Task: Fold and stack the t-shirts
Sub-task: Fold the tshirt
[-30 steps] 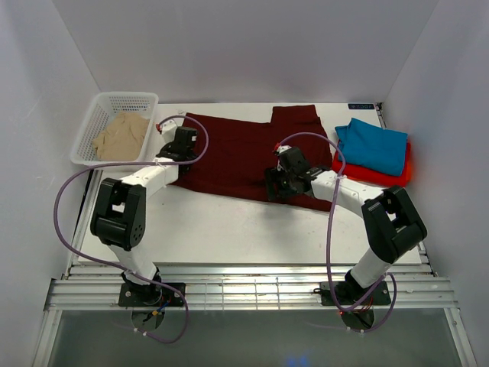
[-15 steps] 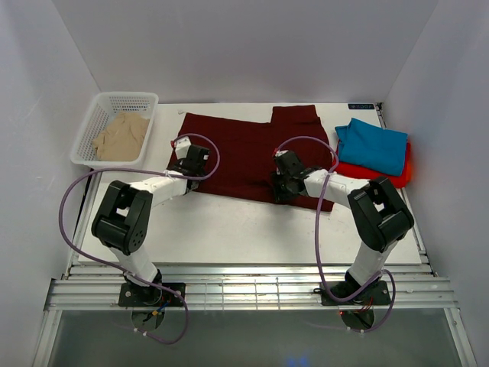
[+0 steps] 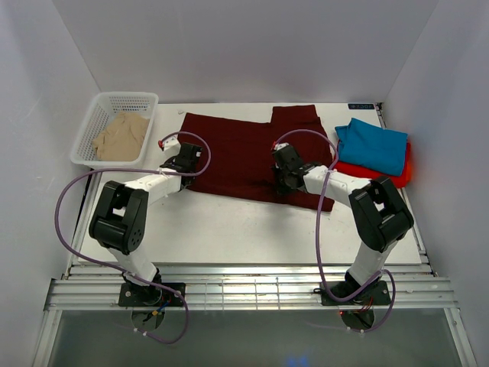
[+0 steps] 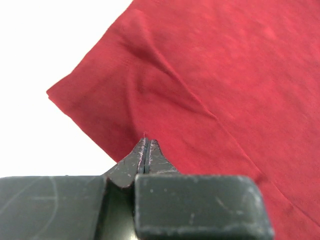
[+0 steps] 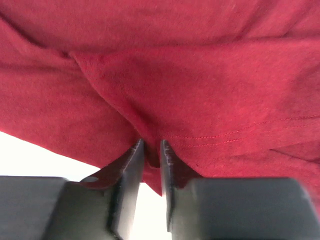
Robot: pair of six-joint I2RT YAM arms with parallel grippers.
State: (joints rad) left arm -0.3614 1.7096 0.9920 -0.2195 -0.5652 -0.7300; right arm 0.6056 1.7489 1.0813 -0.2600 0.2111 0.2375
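Presently: white flat table (image 3: 229, 229). Dark maroon cloth t-shirt (image 3: 237, 149), spread flat, centre toward 12 o'clock. White plastic mesh basket (image 3: 85, 136), 10 o'clock, holding crumpled beige t-shirt (image 3: 122, 134). Folded teal-blue t-shirt (image 3: 374, 145) atop bright red-orange t-shirt (image 3: 367, 174), 2 o'clock. Left gripper (image 4: 146, 144): closed, empty, at the maroon shirt's 8 o'clock edge. Right gripper (image 5: 149, 150): jaws narrow, pinching its 5 o'clock hem.
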